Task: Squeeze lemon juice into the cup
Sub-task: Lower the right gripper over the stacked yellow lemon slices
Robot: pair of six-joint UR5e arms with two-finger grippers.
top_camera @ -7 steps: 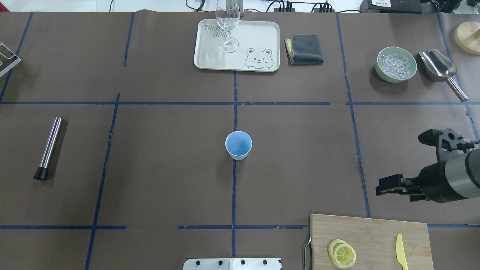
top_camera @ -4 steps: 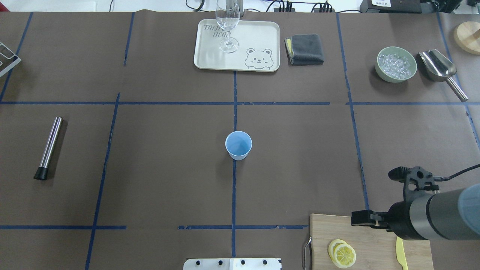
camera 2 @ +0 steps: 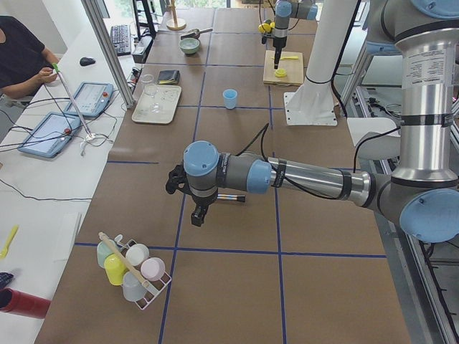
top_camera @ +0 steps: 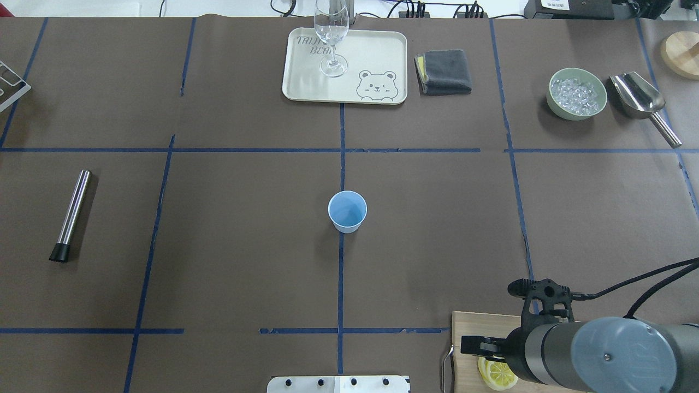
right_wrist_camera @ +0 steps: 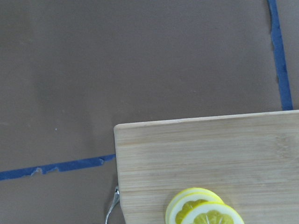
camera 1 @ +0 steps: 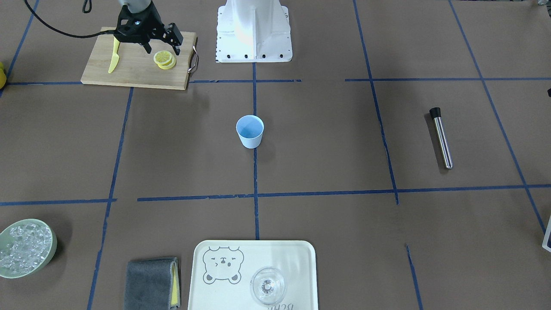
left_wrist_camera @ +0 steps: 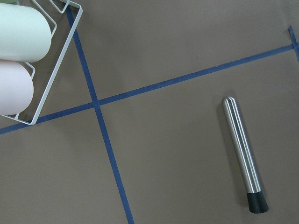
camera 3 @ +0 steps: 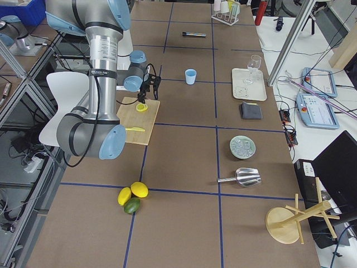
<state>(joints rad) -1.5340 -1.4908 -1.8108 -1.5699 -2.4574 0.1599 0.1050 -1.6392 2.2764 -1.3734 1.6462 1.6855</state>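
The lemon slices [camera 1: 165, 59] lie overlapping on a wooden cutting board [camera 1: 129, 71] at the table's near right. They also show in the right wrist view [right_wrist_camera: 203, 212] and partly under the arm in the overhead view [top_camera: 496, 374]. My right gripper [camera 1: 162, 45] hangs just above the slices, open and empty. The pale blue cup [top_camera: 347, 212] stands upright at the table's middle, well apart from both grippers. My left gripper [camera 2: 196, 209] shows only in the exterior left view, over the table's left end; I cannot tell whether it is open or shut.
A yellow knife [camera 1: 113, 56] lies on the board beside the slices. A tray [top_camera: 377, 54] with a clear glass [top_camera: 331, 38], a grey cloth [top_camera: 443, 71], a green bowl of ice [top_camera: 549, 99] and a metal scoop [top_camera: 639, 98] stand at the far side. A steel muddler [top_camera: 71, 215] lies at the left.
My right arm has swung from beside the board, toward the table's near edge and leftward, to over the lemon slices. Its jaws have stayed open. Nothing else moved.
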